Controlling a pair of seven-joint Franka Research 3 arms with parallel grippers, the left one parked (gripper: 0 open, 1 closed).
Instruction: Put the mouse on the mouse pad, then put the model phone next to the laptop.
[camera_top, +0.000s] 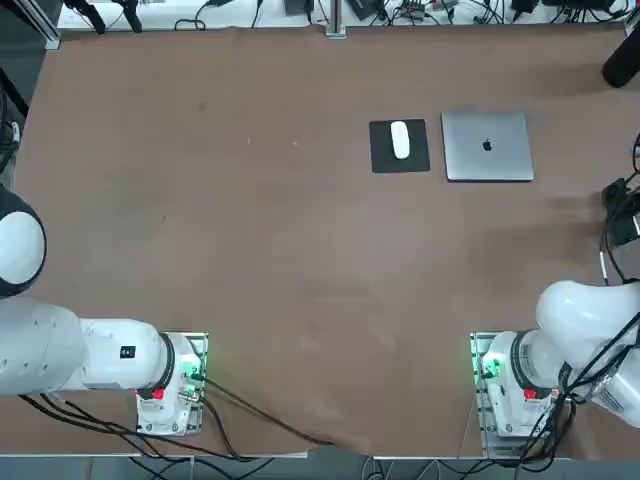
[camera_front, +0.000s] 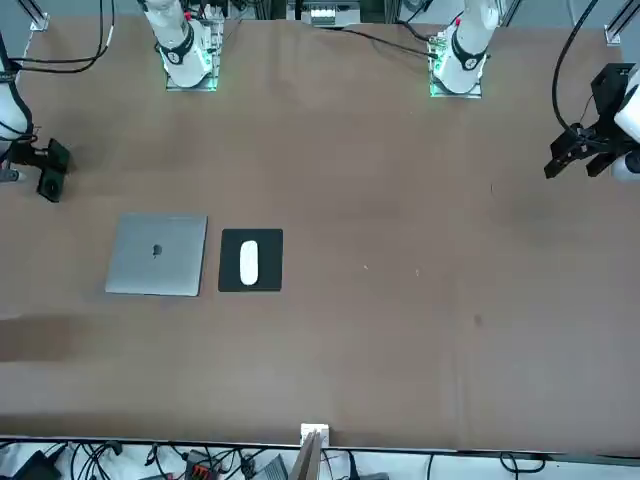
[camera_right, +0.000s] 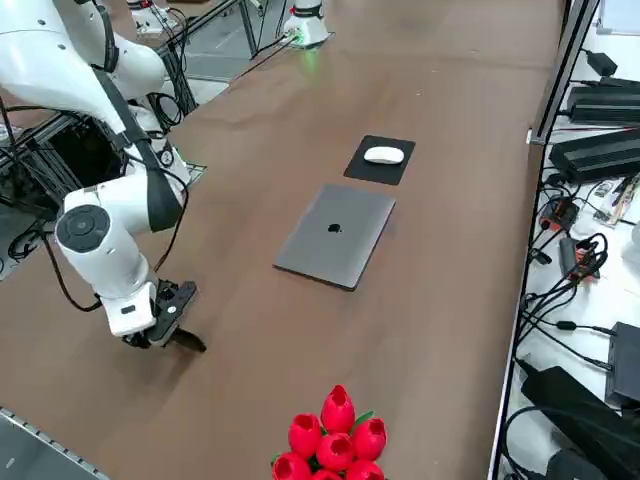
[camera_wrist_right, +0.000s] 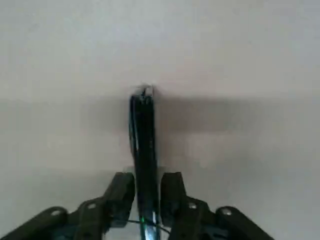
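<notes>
Okay, onto the phone part. Already done with the small glossy white oval mouse (camera_top: 400, 140), by the look of it: sitting on the flat matte black square mouse pad (camera_top: 382, 160), so leave both alone.

Now for the slim dark rectangular model phone (camera_wrist_right: 144, 135): pinched between the two fingers of the right gripper (camera_wrist_right: 148, 192), seen edge-on from the wrist and sticking out past the tips. Can't tell from here about touching the table or hanging just above.

As for the target, aim beside the thin silver-grey laptop with the black apple logo (camera_top: 488, 150), probably on the side away from the pad. Currently well apart from there, over on the robot's right and closer to the robot.

To do it well, imo: check for a firm, even squeeze first, then raise enough to avoid dragging an end along the brown tabletop (camera_top: 280, 250). Travel smoothly, no quick wrist turns, given the likely swing on such a narrow grip. Line up with the laptop's edge, leave a little gap, and lower gently. Don't just let go upright; expect a topple onto the lid. Tilt down flat first, then ease apart and back straight off.
</notes>
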